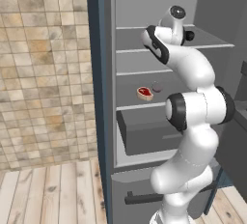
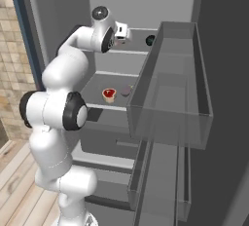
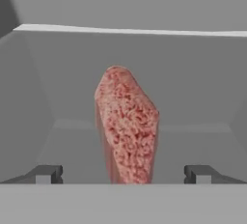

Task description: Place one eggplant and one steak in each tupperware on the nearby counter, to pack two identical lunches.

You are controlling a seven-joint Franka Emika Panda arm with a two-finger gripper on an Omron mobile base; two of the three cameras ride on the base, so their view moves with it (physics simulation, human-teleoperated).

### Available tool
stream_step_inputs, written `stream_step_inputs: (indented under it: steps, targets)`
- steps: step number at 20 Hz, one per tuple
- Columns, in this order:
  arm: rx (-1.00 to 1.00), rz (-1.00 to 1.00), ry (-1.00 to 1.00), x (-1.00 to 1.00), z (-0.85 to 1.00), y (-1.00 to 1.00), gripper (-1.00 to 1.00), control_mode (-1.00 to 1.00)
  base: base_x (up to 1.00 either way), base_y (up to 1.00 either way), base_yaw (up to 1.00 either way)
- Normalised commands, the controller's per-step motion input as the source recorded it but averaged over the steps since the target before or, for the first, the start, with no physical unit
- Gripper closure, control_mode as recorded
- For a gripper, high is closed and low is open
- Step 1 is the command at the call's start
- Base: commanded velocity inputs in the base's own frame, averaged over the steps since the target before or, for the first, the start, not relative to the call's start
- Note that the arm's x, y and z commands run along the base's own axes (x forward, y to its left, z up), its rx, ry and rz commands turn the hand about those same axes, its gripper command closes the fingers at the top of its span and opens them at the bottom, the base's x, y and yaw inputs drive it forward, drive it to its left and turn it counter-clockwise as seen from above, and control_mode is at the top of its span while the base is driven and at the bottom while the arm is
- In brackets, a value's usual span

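The fridge (image 1: 159, 102) stands open, and everything here is placed relative to it. At its left, outside, there is a tiled wall (image 1: 43, 73) and below it a wooden floor (image 1: 53, 194). Inside the fridge, on the middle shelf (image 1: 144, 105), lies a steak (image 1: 144, 93) — red with a pale edge — and just beside it, to the right, a small dark roundish thing (image 1: 157, 87) which is too small to name. Under this shelf a grey drawer (image 1: 144, 133) is pushed in. The white arm (image 1: 193, 112) rises in front of the fridge and reaches into the upper shelf space.

In the right base view the steak (image 2: 109, 94) is seen on the same shelf, and the fridge door (image 2: 170, 103) with its clear bins stands open at the right.

In the hand view the gripper (image 3: 123, 174) has its fingers (image 3: 48, 174) spread fully apart and holds nothing. Between them, further into the fridge, a second piece of meat (image 3: 128, 126) stands upright on the shelf — pinkish and marbled — not touching either finger.
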Motion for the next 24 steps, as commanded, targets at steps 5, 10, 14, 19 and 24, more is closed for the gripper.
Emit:
stream_step_inputs:
  steps: [5,10,14,19,24]
  targets:
    - [0.0,0.0,0.01,0.3,0.0,0.0,-1.0,-1.0,0.0,0.0,0.0]
    - [0.0,0.0,0.0,0.26,-0.07,0.0,1.0,-1.0,0.0,0.0,0.0]
    - [0.0,0.0,0.0,0.03,-0.29,0.0,1.0,-1.0,0.0,0.0,0.0]
    - [0.0,0.0,0.0,-0.18,-0.27,0.0,1.0,-1.0,0.0,0.0,0.0]
    - [0.0,0.0,-0.01,-0.95,-0.11,0.0,1.0,-1.0,0.0,0.0,0.0]
